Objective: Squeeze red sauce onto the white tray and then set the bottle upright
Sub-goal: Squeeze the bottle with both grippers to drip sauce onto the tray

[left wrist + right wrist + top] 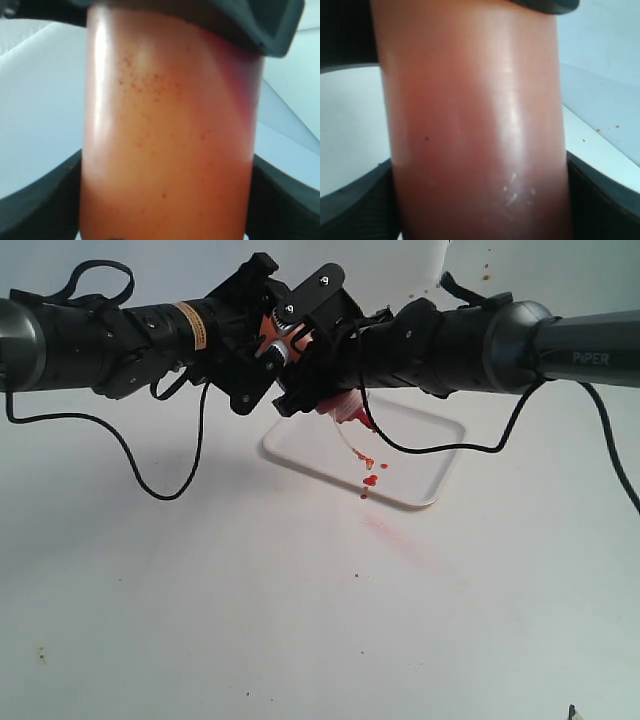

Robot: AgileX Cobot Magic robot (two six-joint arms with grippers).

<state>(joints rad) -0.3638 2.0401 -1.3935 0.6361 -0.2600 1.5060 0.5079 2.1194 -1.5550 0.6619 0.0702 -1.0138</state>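
Both arms have met over the middle of the table [200,620], and the bottle [272,332] is caught between them. The left jaws sit spread wide around its barrel and clamped on it; in the left wrist view the orange body [170,140] fills the gap from pad to pad. The right jaws do the same from the other side, gripping the darker red stretch [475,130]. The bottle hangs tipped, nozzle [352,412] pointing out and down from under the right jaws. The white tray [320,476] lies directly beneath that tip, with the red sauce [369,478] already pooled in a few glossy drops near its rim. This looks like the squeeze itself. To do it well, one pair of jaws should steady the barrel while the other presses gently, and the tip should stay over the tray's middle, because those drops sit close to the edge. Just past that rim, farther from the jaws, there's a faint pink smear [390,532] on the table and a couple of stray specks [356,575], so overshoot is a real risk. The right arm's cable [440,448] droops low across the tray, below the jaws, and could drag through wet sauce. For righting, bare table lies to either side of the jaws, with the left arm's hanging cable loop [160,485] over the stretch just left of them.
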